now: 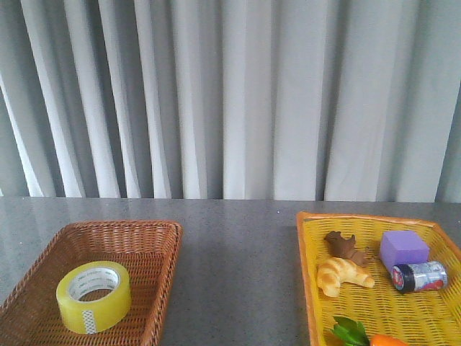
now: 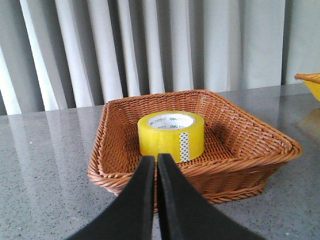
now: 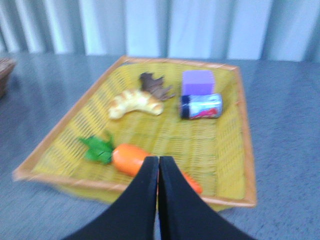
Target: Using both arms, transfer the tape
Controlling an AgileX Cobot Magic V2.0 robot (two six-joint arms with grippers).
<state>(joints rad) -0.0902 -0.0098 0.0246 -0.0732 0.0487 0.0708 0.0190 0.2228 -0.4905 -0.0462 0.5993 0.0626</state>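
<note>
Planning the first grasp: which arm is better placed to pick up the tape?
Left. The tape sits in the brown wicker basket directly ahead of the left gripper, whose fingers are shut. The right gripper faces the yellow tray, with no tape there.

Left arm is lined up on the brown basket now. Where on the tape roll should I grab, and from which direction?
The tape lies flat in the brown wicker basket, core hole facing up. I would come straight down from above, since the basket walls block a side approach, and pinch one wall of the ring, one finger in the hole and one outside. The left end effector is shut, so open it first.
</note>
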